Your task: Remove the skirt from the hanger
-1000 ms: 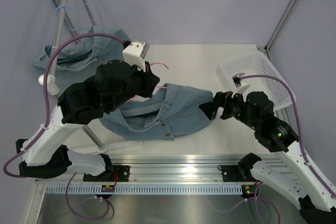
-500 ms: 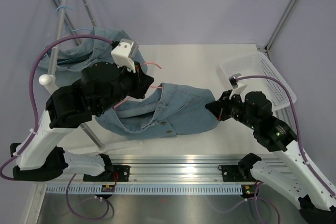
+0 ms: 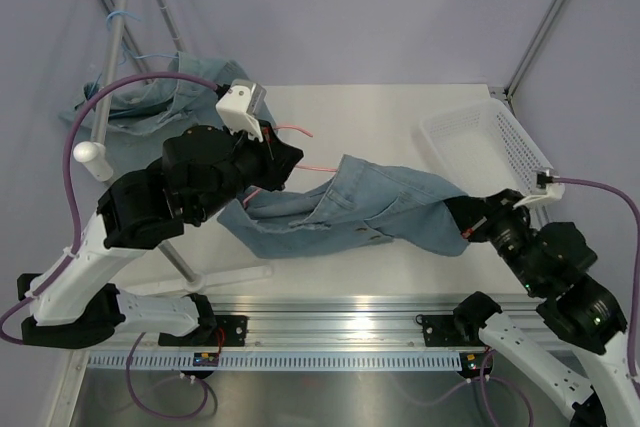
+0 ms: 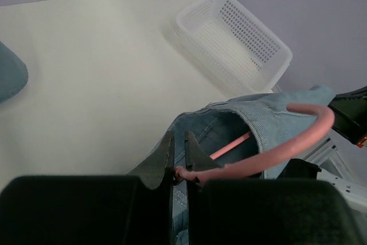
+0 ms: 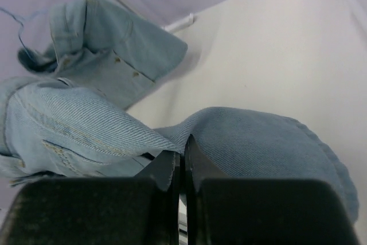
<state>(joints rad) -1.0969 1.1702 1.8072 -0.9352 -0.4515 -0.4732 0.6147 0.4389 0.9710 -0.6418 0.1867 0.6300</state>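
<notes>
At left, the left gripper (image 4: pixel 179 142) is clamped on the pink hanger (image 4: pixel 269 150). A denim skirt (image 3: pixel 360 207) stretches from it across the middle of the table (image 3: pixel 380 107), one end still around the hanger. At right, the right gripper (image 5: pixel 182 144) pinches the skirt's far end. Removal looks partway done; the skirt must yet slip free.

Stretches pale-blue denim skirt (image 3: pixel 370 209) over white desk (image 3: pixel 380 117), between left claw (image 3: pixel 280 162) at thin pink hanger (image 3: pixel 300 132) and right claw (image 3: pixel 462 225).
</notes>
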